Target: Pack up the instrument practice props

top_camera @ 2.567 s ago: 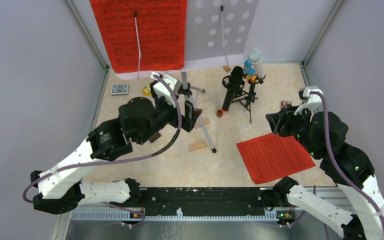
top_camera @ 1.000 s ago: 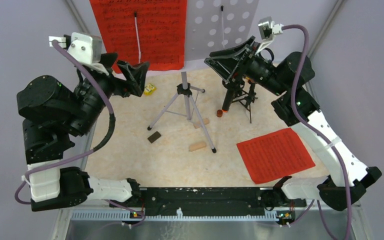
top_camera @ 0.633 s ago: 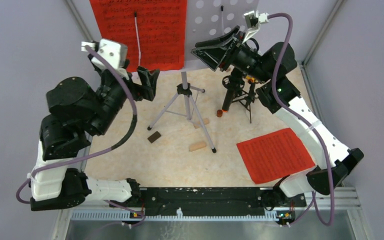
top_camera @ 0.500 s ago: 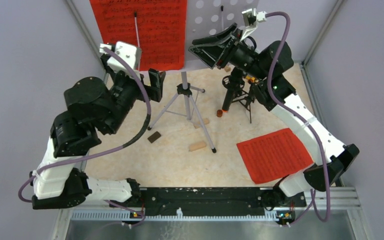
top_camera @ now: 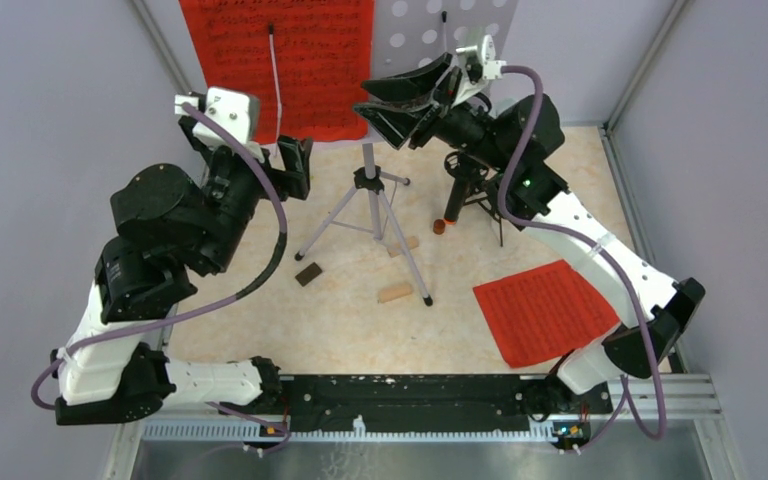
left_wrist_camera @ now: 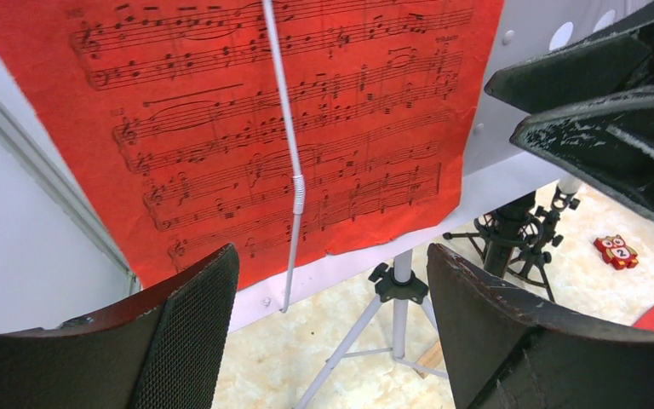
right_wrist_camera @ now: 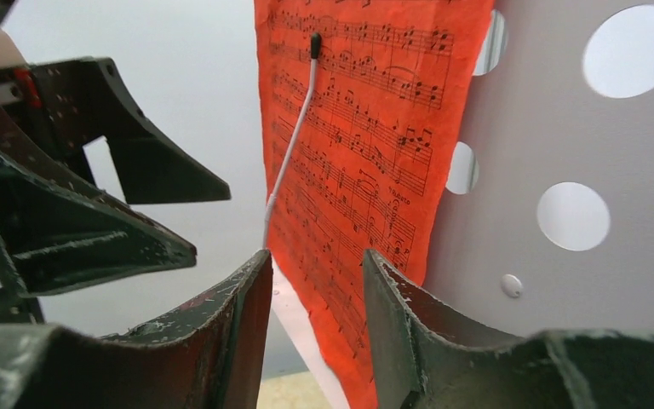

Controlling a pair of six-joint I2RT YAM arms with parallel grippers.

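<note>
L tool (left_wrist_camera: 332, 256) wide & R tool (right_wrist_camera: 317, 256) part open, both empty, up by stand plate (top_camera: 465, 60) w/ red sheet (top_camera: 310, 70) at back; 2nd red page (top_camera: 550, 312) flat on table (top_camera: 350, 320), front-right

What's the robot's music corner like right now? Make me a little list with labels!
Left gripper: open, holding nothing, facing the stand
Right gripper: open, holding nothing, close to the stand
Music stand plate: upright on its silver tripod
Red sheet on stand: under a white clip arm
Second red sheet: flat on the table
Microphone: propped up in its small black tripod
Wooden blocks: by the silver tripod's legs
</note>
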